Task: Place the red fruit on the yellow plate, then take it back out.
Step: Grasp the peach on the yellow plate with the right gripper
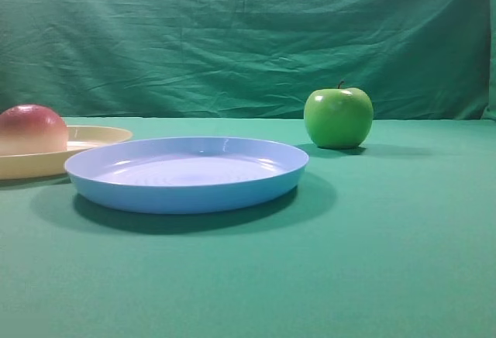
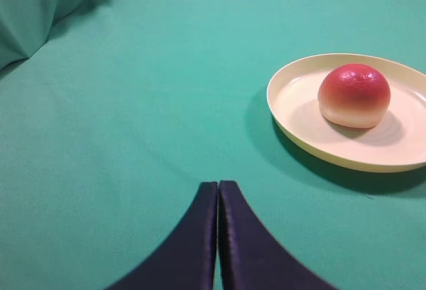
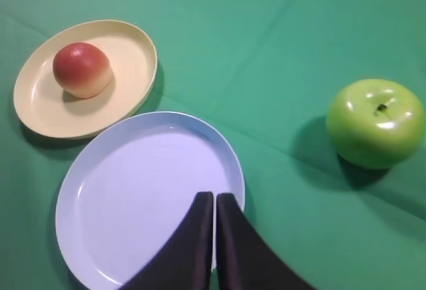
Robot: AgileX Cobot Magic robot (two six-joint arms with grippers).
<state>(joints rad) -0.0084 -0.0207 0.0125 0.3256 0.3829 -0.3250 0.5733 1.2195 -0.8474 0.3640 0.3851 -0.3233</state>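
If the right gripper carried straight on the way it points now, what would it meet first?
Most likely the blue plate: the right gripper, jaws shut, points across its bare inside toward the far rim. Its height above the plate is unclear, so it might pass over.

Bare cloth [image 2: 133,104] lies open left of the yellow plate [image 2: 293,130]. The blue plate [image 3: 86,223] sits just beside it; the apple [image 3: 376,122] stands well apart.

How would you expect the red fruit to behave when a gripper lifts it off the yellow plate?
The red fruit is round and smooth, so it may slip between narrow fingers. It sits flat on the yellow plate, whose low rim would probably stop a short roll.
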